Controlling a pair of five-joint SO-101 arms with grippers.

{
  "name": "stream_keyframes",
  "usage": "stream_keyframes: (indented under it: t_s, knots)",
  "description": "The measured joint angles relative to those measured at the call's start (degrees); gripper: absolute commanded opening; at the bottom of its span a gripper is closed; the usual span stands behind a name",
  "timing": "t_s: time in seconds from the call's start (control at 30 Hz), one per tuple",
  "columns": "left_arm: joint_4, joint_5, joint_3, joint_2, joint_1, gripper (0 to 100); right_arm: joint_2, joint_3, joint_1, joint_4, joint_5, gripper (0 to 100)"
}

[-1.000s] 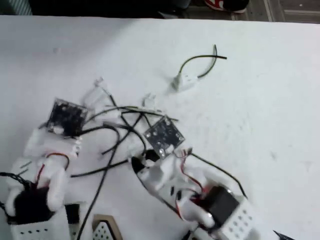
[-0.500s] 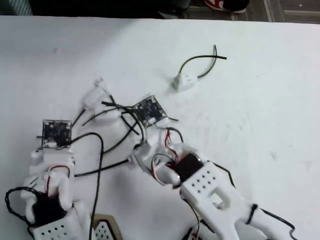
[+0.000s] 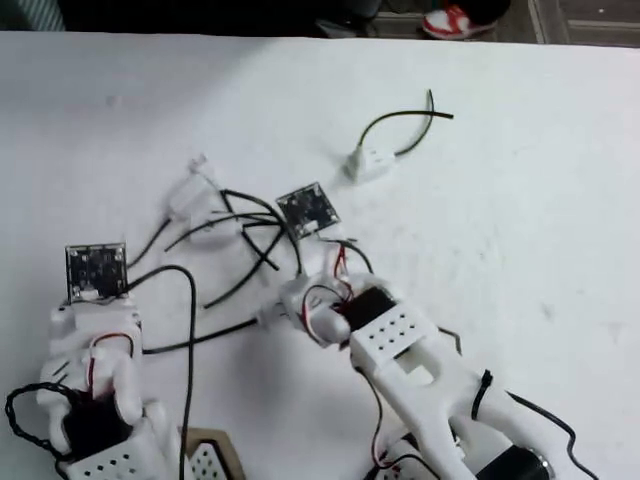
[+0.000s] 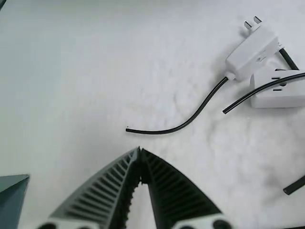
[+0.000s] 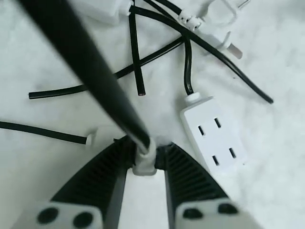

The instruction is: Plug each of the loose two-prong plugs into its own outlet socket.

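While tight around a plug (image 5: 144, 166), right pincer (image 5: 144, 149).

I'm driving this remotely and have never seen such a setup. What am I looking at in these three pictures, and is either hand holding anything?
Two small robot arms sit at a white table. The high view is a fixed camera looking down; the other two pictures come from a camera on each arm's wrist, looking along its hand. On the table lies a tangle of black cables with white plugs and sockets, and one white connector apart from it. The left hand is shut on nothing; a two-prong plug lies farther off. The right hand is shut on a white cable end, next to a four-slot socket block.
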Motion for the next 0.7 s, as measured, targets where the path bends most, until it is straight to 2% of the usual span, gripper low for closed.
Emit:
stream_keyframes:
  t_s: [0.7]
  knots:
    - [0.0,0.0,0.3,0.0,0.0,2,-0.6,4.1,-0.1,-2.8,-0.1,1.6]
